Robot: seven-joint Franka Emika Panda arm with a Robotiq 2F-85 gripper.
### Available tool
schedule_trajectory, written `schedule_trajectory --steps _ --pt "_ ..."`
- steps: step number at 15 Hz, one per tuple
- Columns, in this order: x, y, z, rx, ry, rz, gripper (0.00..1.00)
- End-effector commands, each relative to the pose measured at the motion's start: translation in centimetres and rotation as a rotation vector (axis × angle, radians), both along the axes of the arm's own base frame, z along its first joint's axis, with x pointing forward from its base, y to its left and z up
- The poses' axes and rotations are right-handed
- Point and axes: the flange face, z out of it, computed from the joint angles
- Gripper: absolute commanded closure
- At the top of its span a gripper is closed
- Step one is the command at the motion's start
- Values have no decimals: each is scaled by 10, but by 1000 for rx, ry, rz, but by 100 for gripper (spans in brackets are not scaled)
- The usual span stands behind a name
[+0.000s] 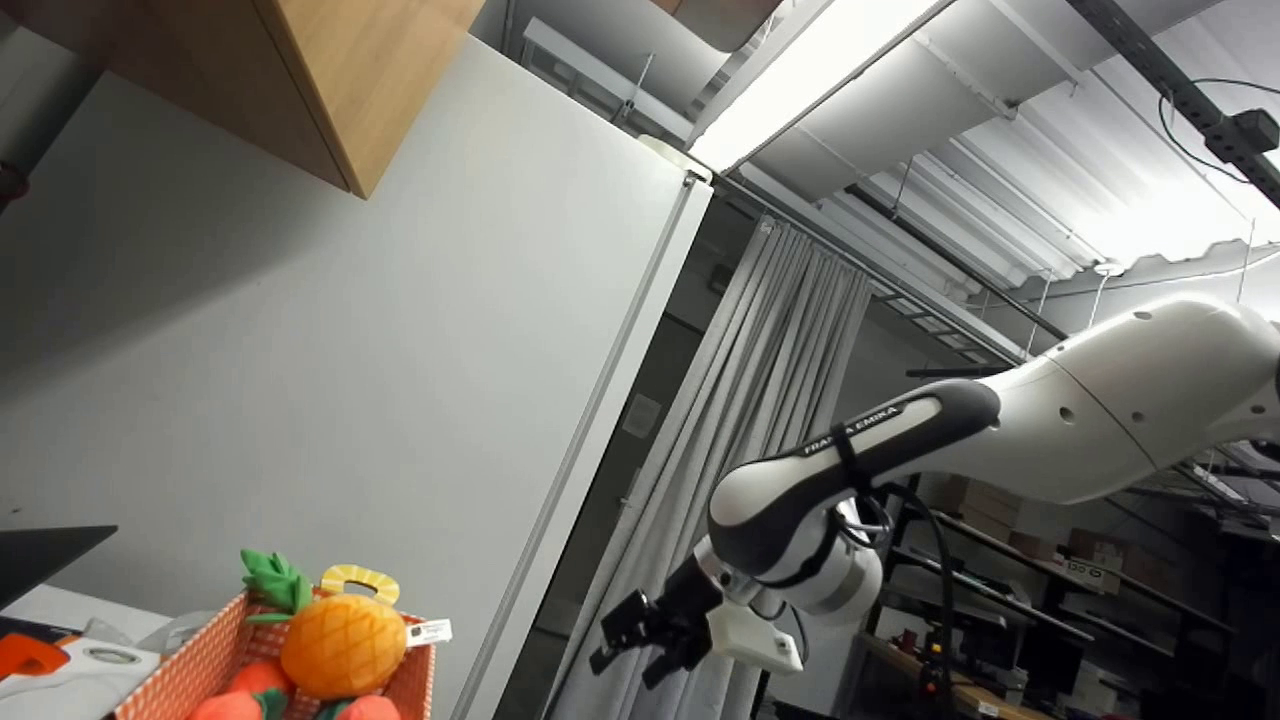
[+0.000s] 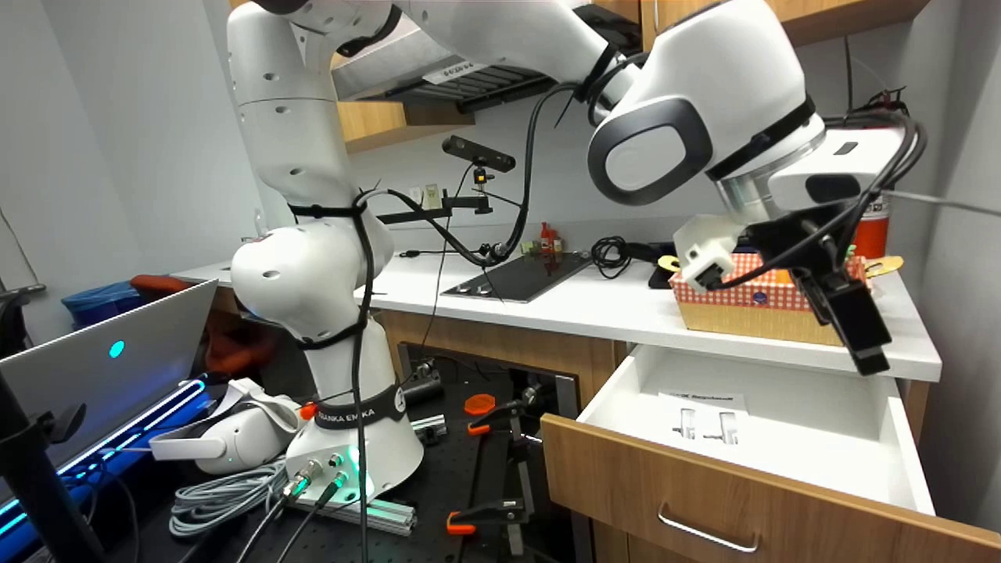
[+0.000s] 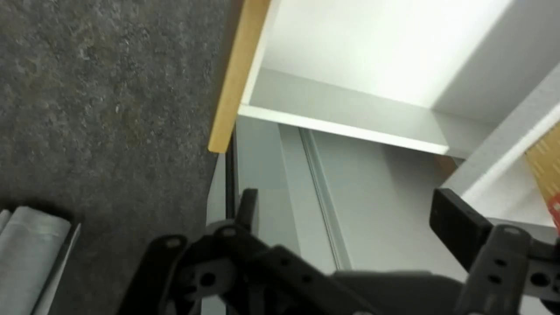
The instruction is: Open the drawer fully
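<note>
The drawer has a wooden front and a white inside. It stands pulled well out from under the counter in an exterior view, with a bent metal handle on its front. Papers with drawings lie in it. The drawer front's top edge and a side wall also show in the wrist view. My gripper is open with nothing between its fingers, and it touches neither drawer nor handle. In the exterior views the gripper hangs above the drawer's wall-side end; one finger shows clearly there.
A gingham-lined basket with toy fruit stands on the white counter behind the gripper. A grey wall rises close beside the drawer. A wooden upper cabinet hangs above. Orange-tipped clamps sit by the robot base.
</note>
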Motion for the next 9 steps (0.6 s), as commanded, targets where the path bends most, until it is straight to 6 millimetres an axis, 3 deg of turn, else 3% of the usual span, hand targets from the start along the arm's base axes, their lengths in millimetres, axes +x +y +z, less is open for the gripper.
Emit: schedule_trajectory --steps 1,4,9 --pt "15 26 42 11 -87 63 0" --pt "21 62 69 17 -155 135 0" --pt "26 129 97 55 -229 267 0"
